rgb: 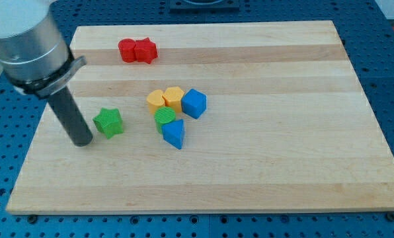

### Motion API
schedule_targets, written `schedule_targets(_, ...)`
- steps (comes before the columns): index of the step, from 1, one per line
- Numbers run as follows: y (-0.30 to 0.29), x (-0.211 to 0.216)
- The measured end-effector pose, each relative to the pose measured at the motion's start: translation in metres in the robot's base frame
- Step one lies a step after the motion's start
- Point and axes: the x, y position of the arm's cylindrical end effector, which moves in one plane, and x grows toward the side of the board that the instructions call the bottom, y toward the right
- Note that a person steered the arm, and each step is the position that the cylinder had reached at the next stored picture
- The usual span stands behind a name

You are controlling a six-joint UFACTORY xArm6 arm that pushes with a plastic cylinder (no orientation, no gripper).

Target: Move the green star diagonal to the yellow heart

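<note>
my tip (pixel 82 141), a bare rod with no hand to open or hold, sits at nine o'clock just beside the green star (pixel 109 122), so push steadily toward two o'clock, stopping diagonal to the yellow heart (pixel 157 100).

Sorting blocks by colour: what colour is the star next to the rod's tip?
Green, just right of my tip, camera view.

There are eight blocks on the tabletop (pixel 263 172). Two are red: a red cylinder (pixel 127 49) and a red star (pixel 145 49). Two are yellow: a yellow heart (pixel 157 100) and a yellow hexagon (pixel 173 98). Two are green: a green star (pixel 108 122) and a green cylinder (pixel 164 118). Two are blue: a blue cube (pixel 194 103) and a blue triangle (pixel 174 133). That makes eight.
</note>
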Motion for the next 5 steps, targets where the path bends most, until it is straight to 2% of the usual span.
schedule_targets(1, 0.003, 0.013)
schedule_targets(2, 0.023, 0.006)
schedule_targets(3, 0.029, -0.041)
schedule_targets(4, 0.025, -0.062)
schedule_targets(5, 0.016, -0.024)
